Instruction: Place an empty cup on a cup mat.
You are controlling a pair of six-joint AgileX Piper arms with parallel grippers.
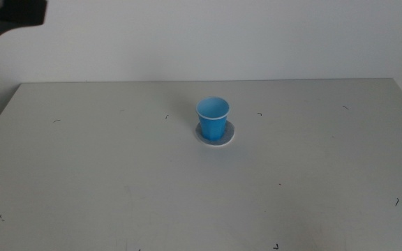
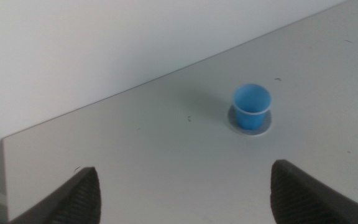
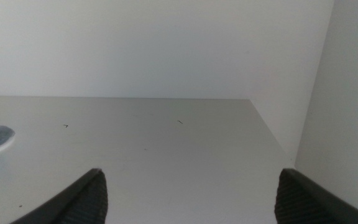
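A: How many cups are there on the table (image 1: 103, 174)?

B: One cup (image 1: 213, 117) only. It is blue, with a thin white rim, and it stands upright. Inside it looks empty.

A: And mats?

B: Also one mat (image 1: 224, 139). It is round, with a grey top and a white edge. The cup stands on it, a little off its middle, so more of the mat shows on one side. Both are near the middle of the table, a bit toward the far edge.

A: Do you see the arms?

B: In the middle view, only a dark part of an arm shows, at the top left corner. The left wrist view shows two dark jaws of the left gripper (image 2: 185, 193), spread wide apart with nothing between them. It hangs well away from the cup, which sits far ahead of it.

A: The right one?

B: The right gripper (image 3: 191, 196) also shows two jaws, wide apart, holding nothing. In its view only a part of the cup and of the mat shows at the edge of the picture, far to one side.

A: Anything more on the table?

B: Some small dark specks (image 1: 259, 114) scattered on the surface; I cannot tell what they are.
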